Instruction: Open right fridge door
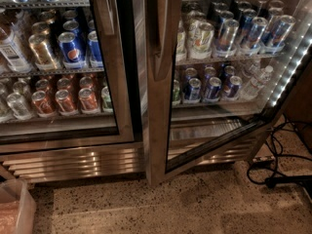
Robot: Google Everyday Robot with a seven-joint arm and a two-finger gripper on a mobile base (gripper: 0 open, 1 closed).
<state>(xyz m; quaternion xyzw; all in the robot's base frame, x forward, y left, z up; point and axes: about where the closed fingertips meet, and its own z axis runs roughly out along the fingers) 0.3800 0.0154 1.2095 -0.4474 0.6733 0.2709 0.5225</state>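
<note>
The steel-framed, glass-paned right fridge door [157,130] stands swung open at centre, beside the shut left door [123,82] fronting blue Pepsi cans [72,48]. My gripper is out of view, so I cannot tell how its jaws stand.

Looks like a shop or canteen: a commercial display fridge [73,162], the right fridge door [157,130] glass-paned, shelves [48,72] packed with drink cans [71,48].
</note>
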